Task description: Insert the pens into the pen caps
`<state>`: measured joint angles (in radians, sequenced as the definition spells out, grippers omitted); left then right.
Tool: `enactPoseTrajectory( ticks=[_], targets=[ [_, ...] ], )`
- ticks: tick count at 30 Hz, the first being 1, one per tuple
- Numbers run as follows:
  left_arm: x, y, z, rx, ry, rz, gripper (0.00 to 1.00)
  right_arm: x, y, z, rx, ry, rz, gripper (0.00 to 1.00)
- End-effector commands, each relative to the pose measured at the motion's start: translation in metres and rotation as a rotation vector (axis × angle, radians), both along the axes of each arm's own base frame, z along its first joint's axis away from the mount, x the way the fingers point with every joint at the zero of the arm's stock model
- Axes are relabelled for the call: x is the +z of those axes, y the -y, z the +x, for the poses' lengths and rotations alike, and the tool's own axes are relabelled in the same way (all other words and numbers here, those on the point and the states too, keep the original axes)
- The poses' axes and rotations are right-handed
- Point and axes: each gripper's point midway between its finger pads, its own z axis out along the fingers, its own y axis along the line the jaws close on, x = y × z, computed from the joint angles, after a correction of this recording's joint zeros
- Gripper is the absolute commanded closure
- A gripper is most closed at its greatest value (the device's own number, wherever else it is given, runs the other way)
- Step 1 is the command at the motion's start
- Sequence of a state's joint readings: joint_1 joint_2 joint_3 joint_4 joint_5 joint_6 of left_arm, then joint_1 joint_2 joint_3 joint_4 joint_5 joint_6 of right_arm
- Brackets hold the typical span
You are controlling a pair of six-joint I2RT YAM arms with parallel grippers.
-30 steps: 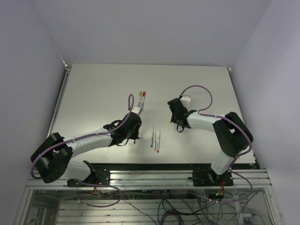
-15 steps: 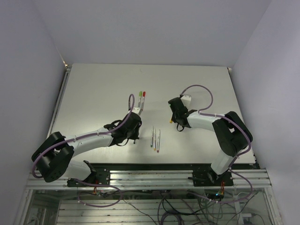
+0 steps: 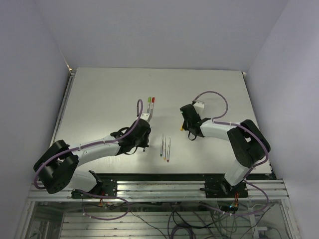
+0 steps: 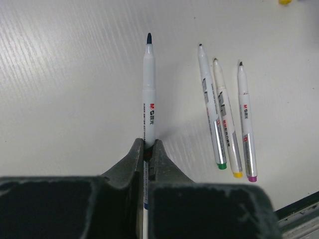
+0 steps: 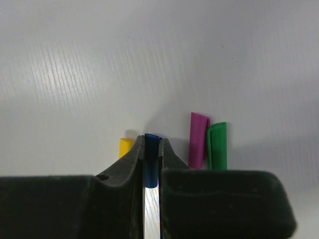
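1. Table [image 3: 99,99]: flat rectangular top, matte white, finely ribbed in the wrist views.

2. Left arm [image 3: 99,144] and right arm [image 3: 219,130]: white shells on black joints, each trailing a looped lilac cable [image 3: 212,92].

3. Left gripper [image 4: 148,144]: two dark grey, wedge-shaped fingers with a dull moulded finish, pressed together on the rear of the blue-tipped pen.

4. Right gripper [image 5: 151,141]: the same dark grey wedges, closed tight on the blue cap, which filled the gap between them.

5. Blue-tipped pen [image 4: 149,94]: slim white cylinder with small red and black print and a tapered dark blue nib. It ran straight out beyond the left fingertips, low over the table.

6. Three loose pens, flat on the table just right of the left gripper, nibs pointing away. All were white-grey with silvery lower barrels. They fanned slightly and lay almost touching: green-ended pen [image 4: 210,104] nearest the fingers, then yellow-ended pen [image 4: 227,119], then purple-ended pen [image 4: 246,119].

7. Two thin sticks [image 3: 149,102], one green-ended and one red-ended, beyond the left arm. They were too small to identify.

8. Blue cap [image 5: 151,154]: short glossy plastic tube, its rounded end showing at the right fingertips.

9. Purple cap [image 5: 198,139] and green cap [image 5: 217,144]: stubby smooth tubes lying side by side, touching, just right of the right fingers.

10. Yellow cap [image 5: 125,146]: just left of the right fingers, partly hidden behind one.
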<state>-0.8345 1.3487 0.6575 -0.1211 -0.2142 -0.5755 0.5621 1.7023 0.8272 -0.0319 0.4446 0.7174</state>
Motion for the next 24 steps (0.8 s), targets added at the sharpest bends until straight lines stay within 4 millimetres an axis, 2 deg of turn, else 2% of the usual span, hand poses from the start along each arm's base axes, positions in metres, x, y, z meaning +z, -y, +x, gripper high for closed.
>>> enactPoseTrajectory(
  ticks=[1, 9, 13, 17, 21, 24],
  targets=[
    [0.016, 0.018, 0.012, -0.037, 0.053, -0.071, 0.93, -0.009, 0.016, -0.027, 0.024, -0.083, -0.056, 1.00],
    [0.029, 0.039, 0.020, -0.090, 0.090, -0.139, 0.93, 0.053, 0.000, -0.004, 0.091, 0.137, 0.040, 1.00],
    [0.033, 0.047, 0.020, -0.107, 0.093, -0.173, 0.93, 0.072, -0.002, -0.001, 0.101, 0.188, 0.064, 1.00],
    [0.042, 0.059, 0.017, -0.160, 0.113, -0.240, 0.93, 0.097, -0.012, -0.001, 0.151, 0.283, 0.137, 1.00],
    [0.060, 0.071, 0.013, -0.224, 0.159, -0.318, 0.93, 0.123, -0.022, -0.004, 0.218, 0.418, 0.224, 1.00],
    [0.080, 0.081, 0.009, -0.279, 0.206, -0.395, 0.93, 0.146, -0.028, -0.006, 0.259, 0.517, 0.285, 1.00]
  ],
)
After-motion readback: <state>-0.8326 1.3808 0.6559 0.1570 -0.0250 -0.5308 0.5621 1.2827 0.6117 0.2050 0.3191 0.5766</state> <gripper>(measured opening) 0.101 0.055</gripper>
